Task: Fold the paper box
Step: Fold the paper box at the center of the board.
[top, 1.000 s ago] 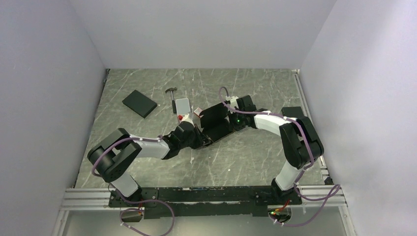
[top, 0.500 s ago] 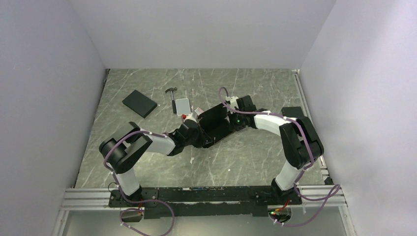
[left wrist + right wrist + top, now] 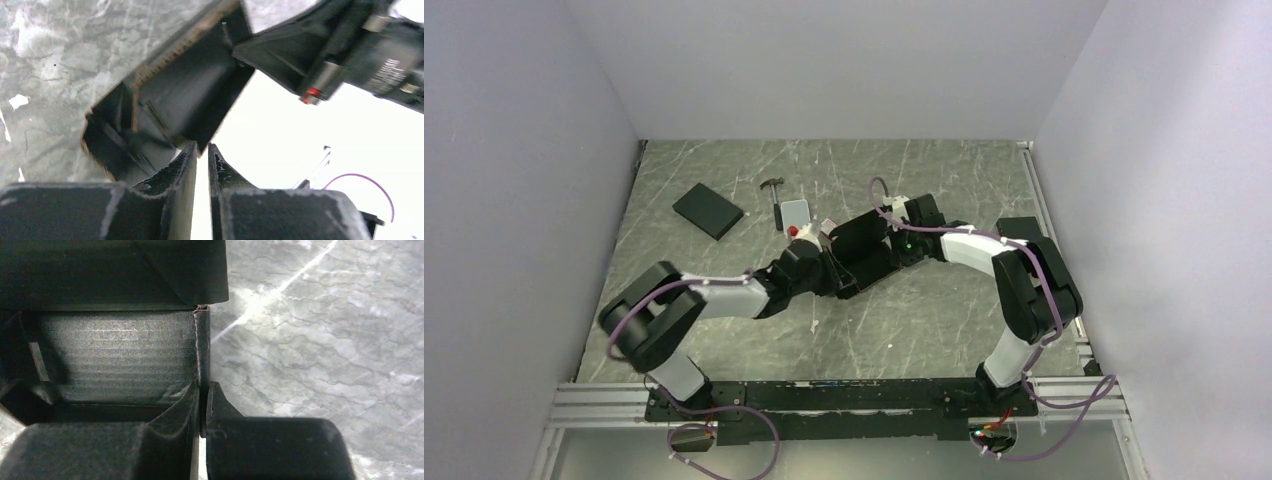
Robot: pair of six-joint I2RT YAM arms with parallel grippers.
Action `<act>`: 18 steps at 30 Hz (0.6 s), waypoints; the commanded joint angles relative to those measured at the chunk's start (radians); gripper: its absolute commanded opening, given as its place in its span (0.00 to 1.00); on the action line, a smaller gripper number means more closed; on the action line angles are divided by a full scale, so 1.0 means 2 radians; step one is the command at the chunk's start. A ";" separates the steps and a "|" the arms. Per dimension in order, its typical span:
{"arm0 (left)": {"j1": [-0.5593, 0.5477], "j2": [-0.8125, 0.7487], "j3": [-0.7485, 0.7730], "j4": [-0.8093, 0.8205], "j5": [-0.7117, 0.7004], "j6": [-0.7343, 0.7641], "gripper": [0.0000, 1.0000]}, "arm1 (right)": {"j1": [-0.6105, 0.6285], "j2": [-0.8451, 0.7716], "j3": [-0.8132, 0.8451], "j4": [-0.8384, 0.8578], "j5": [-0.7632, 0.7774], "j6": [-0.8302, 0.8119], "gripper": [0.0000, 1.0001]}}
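Right wrist shows the right claw (image 3: 202,390) clamped on a wall edge of the paper box (image 3: 115,345) mid-table (image 3: 325,340); the left claw (image 3: 201,152) sits nearly clenched at a flap.

I see a matte black die-cut cardboard box (image 3: 864,250), its cut edges showing brown, on a grey marble-patterned table (image 3: 924,320) streaked with white veins. The left arm (image 3: 724,293) and right arm (image 3: 969,243) are white with black joints and purple cables (image 3: 361,174). A flat rectangular slab (image 3: 708,211) is plain black; a small rectangular case (image 3: 795,213) is silver-grey.
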State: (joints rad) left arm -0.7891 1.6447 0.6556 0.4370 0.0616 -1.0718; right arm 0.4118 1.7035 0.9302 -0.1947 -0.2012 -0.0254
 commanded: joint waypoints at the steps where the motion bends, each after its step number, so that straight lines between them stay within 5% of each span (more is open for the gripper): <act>1: 0.000 -0.092 -0.017 -0.051 -0.027 0.034 0.23 | -0.012 -0.021 0.012 0.010 0.007 0.006 0.00; 10: 0.019 -0.208 -0.096 -0.117 -0.055 0.011 0.62 | -0.014 -0.021 0.013 0.012 0.005 0.009 0.00; 18: 0.068 -0.125 -0.107 0.018 0.018 -0.006 0.60 | -0.013 -0.019 0.012 0.011 0.000 0.009 0.00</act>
State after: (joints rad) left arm -0.6735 1.3262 0.4057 0.3038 0.0223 -1.0683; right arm 0.3862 1.7004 0.9302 -0.1936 -0.1913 -0.0208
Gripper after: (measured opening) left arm 0.610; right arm 0.046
